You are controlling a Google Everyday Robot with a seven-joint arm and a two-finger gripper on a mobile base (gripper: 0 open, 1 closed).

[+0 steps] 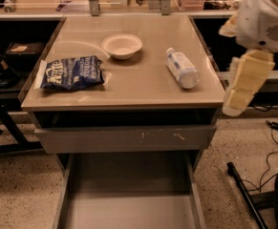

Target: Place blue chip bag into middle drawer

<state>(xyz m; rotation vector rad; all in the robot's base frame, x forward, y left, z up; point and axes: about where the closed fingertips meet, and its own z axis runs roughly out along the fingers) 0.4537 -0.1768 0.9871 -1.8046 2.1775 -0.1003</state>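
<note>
The blue chip bag (72, 73) lies flat on the left side of the tan table top (143, 87), white lettering up. The middle drawer (129, 202) is pulled open below the table, its flat grey floor bare. My gripper (235, 105) hangs in the air off the table's right edge, cream-coloured and pointing down, under the white arm housing (265, 15). It is far from the bag and holds nothing that I can see.
A white bowl (122, 46) sits mid-table and a clear white-labelled bottle (182, 67) lies to the right. A shut drawer front with pale scratch marks (126, 138) is above the open drawer. Cables and a black leg (246, 194) lie on the floor at right.
</note>
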